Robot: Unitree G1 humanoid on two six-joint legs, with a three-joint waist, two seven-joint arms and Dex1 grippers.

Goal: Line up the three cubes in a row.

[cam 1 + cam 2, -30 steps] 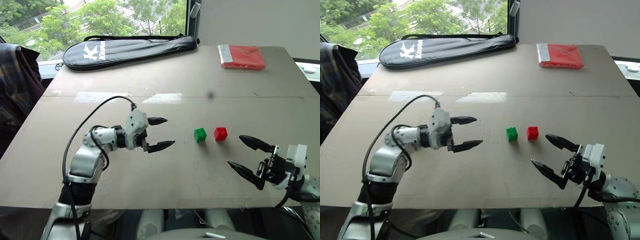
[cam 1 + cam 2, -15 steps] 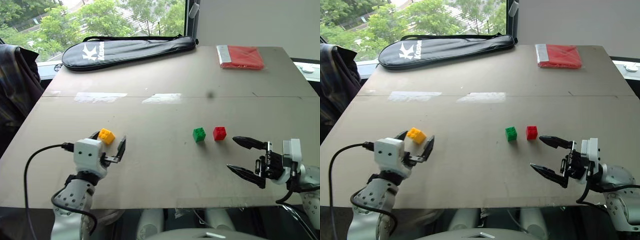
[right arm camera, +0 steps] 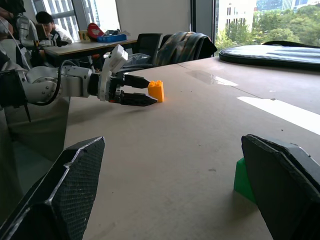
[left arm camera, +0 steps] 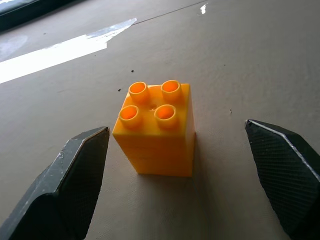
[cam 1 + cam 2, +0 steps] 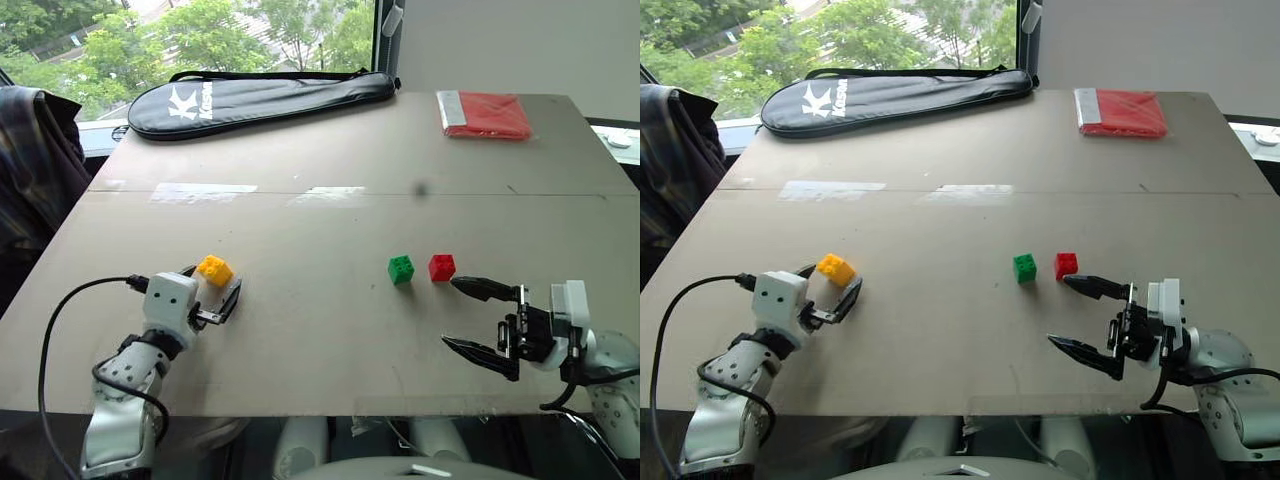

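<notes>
Both sets of jaws are wide open and hold nothing. The left gripper is near the left front part of the table. Its two black fingers stand on either side of the yellow block, with a gap on each side, so they do not touch it. The yellow block sits upright on the table with its four round studs on top.

The right gripper is near the right front edge of the table. It points to the left, toward the other blocks. One finger tip is close to the red block, but it does not touch it.

The green block and the red block sit side by side, just apart, near the middle of the table and a bit to the right. The green one is on the left of the red one. The yellow block is well apart from them, far over on the left.

At the far side of the table lies a long black bag. A flat red packet lies at the far right corner. A dark jacket hangs beside the table on the left.
</notes>
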